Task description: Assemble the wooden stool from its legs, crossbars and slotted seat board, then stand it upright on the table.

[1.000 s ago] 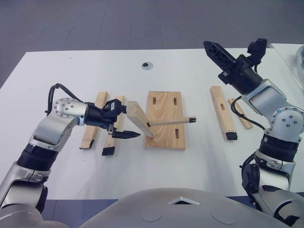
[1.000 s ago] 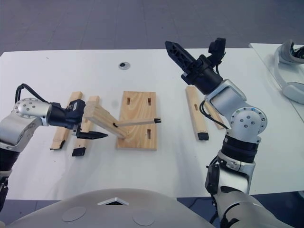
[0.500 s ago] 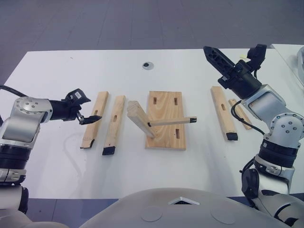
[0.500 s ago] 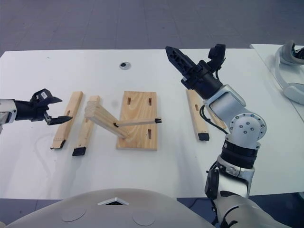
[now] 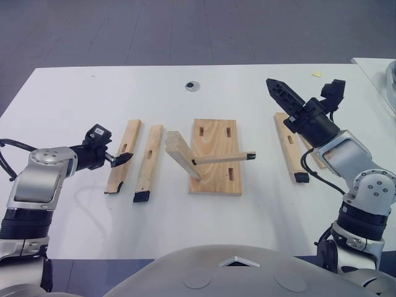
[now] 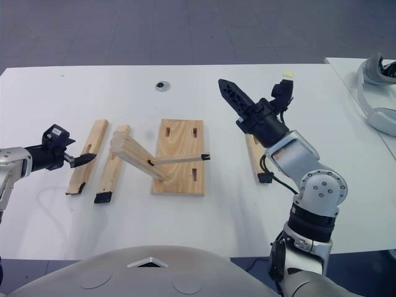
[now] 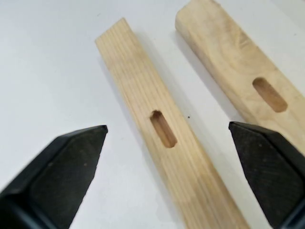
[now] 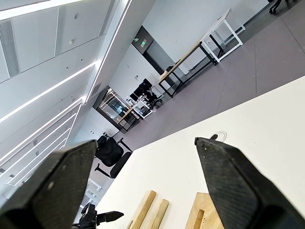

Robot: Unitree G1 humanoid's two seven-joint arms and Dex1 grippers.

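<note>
Left gripper [image 7: 167, 128] is lining up on the outer leg [image 5: 127, 139], fingers [image 7: 71, 157] spread wide, gripping nothing.
The leg is lying flat under the gap, its long axis pointing away from the robot. The right gripper [image 5: 281, 93] is hanging much farther off, also spread.

- The white table [image 5: 260, 216] is bright and evenly lit from overhead, with no hard glare.
- The grey floor [image 5: 185, 31] behind it is dimmer.
- Ceiling light strips [image 8: 33, 8] glow white (the brightest patches anywhere).
- The tilted leg [image 5: 181, 154] throws only a faint, soft shadow.
- The slotted leg [image 7: 143, 95] has pale grey shade along one side, and its slot is dark.
</note>
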